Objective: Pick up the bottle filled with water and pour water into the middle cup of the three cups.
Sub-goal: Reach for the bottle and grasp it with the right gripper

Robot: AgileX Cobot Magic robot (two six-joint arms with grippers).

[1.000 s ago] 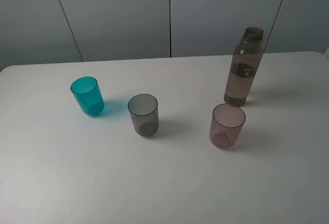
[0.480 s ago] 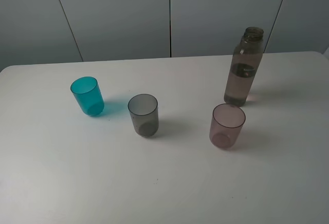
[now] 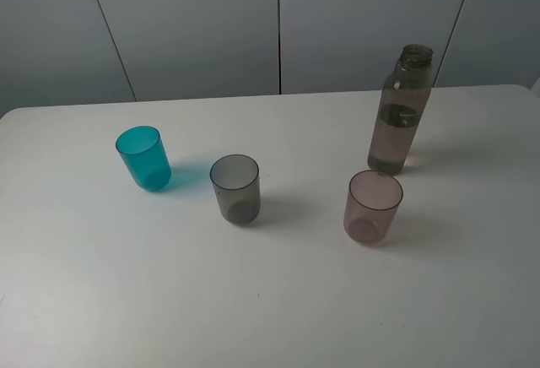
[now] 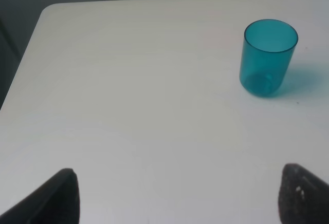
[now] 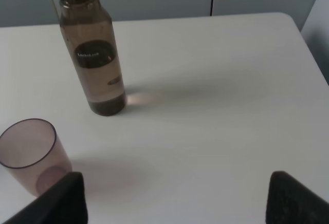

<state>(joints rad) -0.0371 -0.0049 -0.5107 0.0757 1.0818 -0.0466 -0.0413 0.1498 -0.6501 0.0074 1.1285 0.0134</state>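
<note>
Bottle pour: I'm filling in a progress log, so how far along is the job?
Done: nothing; the bottle stands upright on the table, ungripped, and the middle cup looks empty. In hand: the right tool is open, short of the bottle, holding nothing. Left: grasp, lift, pour into the middle cup.

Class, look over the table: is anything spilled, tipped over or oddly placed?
Nothing stands out. The bottle and the teal cup, grey cup and pink cup all stand upright and apart, and no spill shows on the table.
</note>
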